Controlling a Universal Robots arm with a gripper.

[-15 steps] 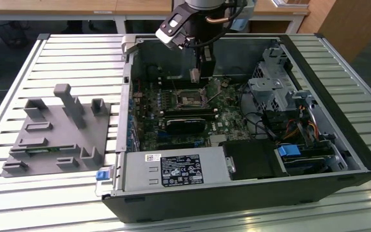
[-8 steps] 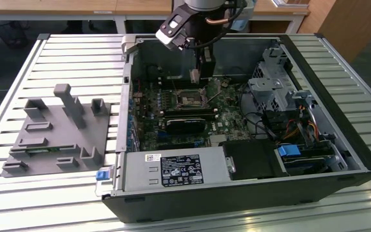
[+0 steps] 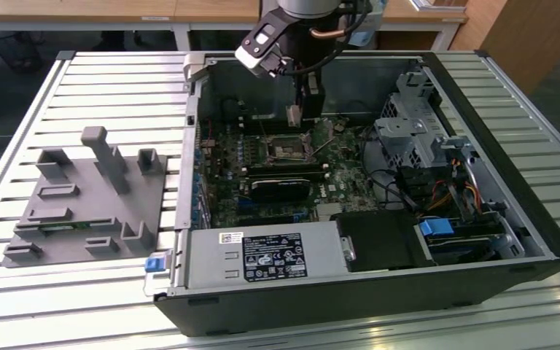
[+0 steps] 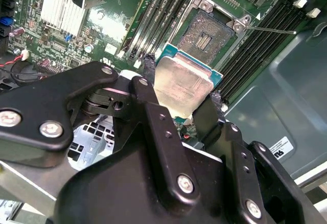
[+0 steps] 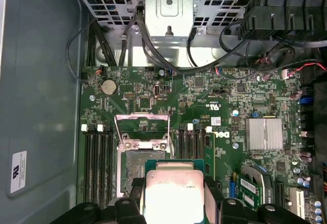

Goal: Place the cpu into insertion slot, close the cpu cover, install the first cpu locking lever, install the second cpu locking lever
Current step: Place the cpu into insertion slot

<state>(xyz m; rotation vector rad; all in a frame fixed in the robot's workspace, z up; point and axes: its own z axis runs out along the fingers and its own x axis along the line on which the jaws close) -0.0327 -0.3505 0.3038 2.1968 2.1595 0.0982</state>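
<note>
My gripper (image 3: 297,115) is shut on the cpu (image 4: 184,83), a flat square chip with a silver-tan metal top and a green edge. Black fingers (image 4: 148,69) press on two opposite sides of it. The cpu (image 5: 173,193) hangs above the motherboard, close to the insertion slot (image 5: 139,165) and slightly off to one side of it. The insertion slot (image 4: 207,35) lies open with its dark contact field bare. Its metal cover frame (image 5: 142,127) stands raised, and a thin locking lever (image 4: 271,29) sticks out beside it. In the exterior view the slot (image 3: 288,148) is just below the gripper.
The open computer case (image 3: 513,219) lies on a slatted table. Long memory slots (image 5: 97,157) flank the socket. A black card (image 3: 280,186), a power supply (image 3: 260,257) and a drive cage (image 3: 416,138) crowd the case. A grey fixture (image 3: 85,197) stands at the exterior view's left.
</note>
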